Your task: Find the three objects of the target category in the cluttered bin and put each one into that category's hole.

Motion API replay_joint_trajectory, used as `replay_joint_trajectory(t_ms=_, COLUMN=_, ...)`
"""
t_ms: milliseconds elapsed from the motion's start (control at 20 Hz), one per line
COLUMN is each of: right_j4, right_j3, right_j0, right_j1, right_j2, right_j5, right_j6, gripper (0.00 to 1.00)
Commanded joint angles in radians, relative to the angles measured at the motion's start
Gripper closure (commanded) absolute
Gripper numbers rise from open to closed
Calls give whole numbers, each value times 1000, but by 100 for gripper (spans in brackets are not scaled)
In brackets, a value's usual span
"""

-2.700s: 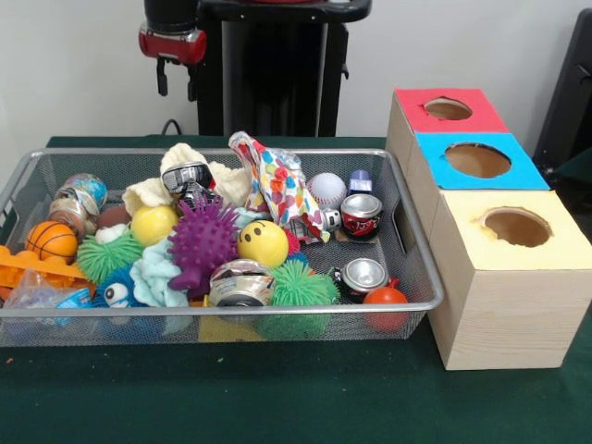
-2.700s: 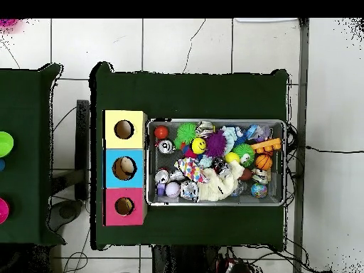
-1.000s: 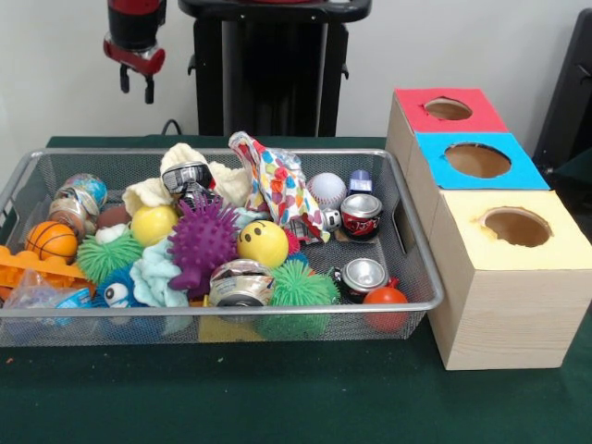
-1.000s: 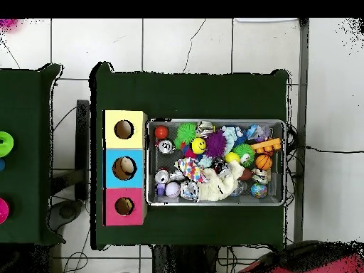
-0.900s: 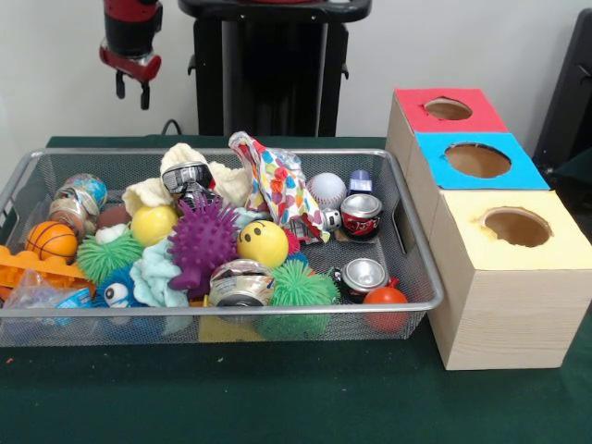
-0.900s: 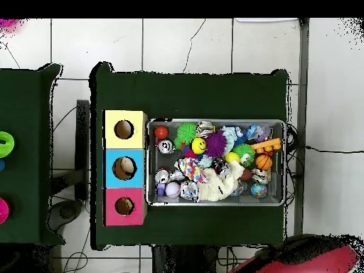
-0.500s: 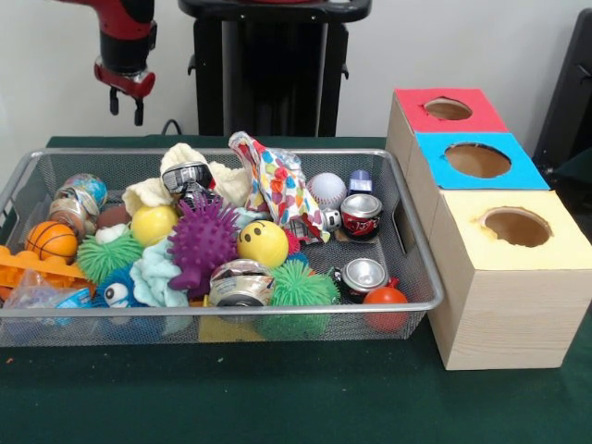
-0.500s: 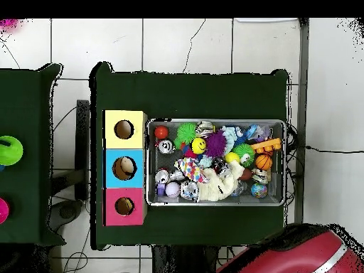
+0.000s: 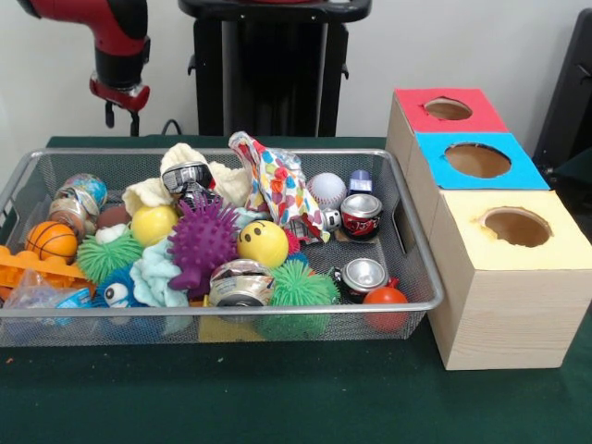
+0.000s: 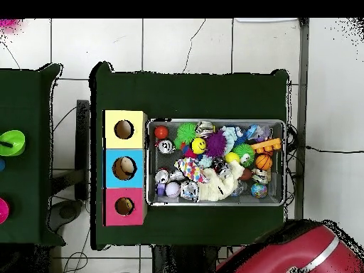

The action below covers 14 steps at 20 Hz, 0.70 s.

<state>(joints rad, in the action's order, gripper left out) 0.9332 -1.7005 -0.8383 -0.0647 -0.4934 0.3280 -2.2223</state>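
Tool (image 9: 120, 118) beyond bin (image 9: 407, 242) far corner, empty, opening unclear; can labels (image 9: 361, 218) unreadable.

Glossy red rounded arm (image 9: 102, 28) with black wrist band, red collar, short dark gripper (image 9: 121, 118) prongs below

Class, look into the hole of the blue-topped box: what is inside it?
In the overhead view, the blue-topped box shows something pale inside its hole. What it is cannot be told; the front view shows only tan interior.
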Motion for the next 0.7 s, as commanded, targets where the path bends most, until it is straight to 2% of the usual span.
replay_joint_trajectory(t_ms=50, right_j4=-125, right_j3=203, right_j0=66, right_j1=-148, right_j2=35, right_j5=126, right_j6=44, gripper=0)
replay_joint_trajectory(t_ms=250, right_j4=-174, right_j3=217, right_j0=92, right_j1=-180, right_j2=5, right_j5=176, right_j6=58, gripper=0)
replay_joint_trajectory(t_ms=400, right_j4=-162, right_j3=215, right_j0=87, right_j1=-172, right_j2=11, right_j5=176, right_j6=31, gripper=0)
replay_joint_trajectory(t_ms=450, right_j4=-129, right_j3=218, right_j0=82, right_j1=-163, right_j2=25, right_j5=150, right_j6=5, gripper=100)
replay_joint_trajectory(t_ms=600, right_j4=-93, right_j3=215, right_j0=64, right_j1=-141, right_j2=50, right_j5=124, right_j6=-20, gripper=100)
replay_joint_trajectory(t_ms=700, right_j4=-100, right_j3=215, right_j0=68, right_j1=-140, right_j2=46, right_j5=136, right_j6=-19, gripper=100)
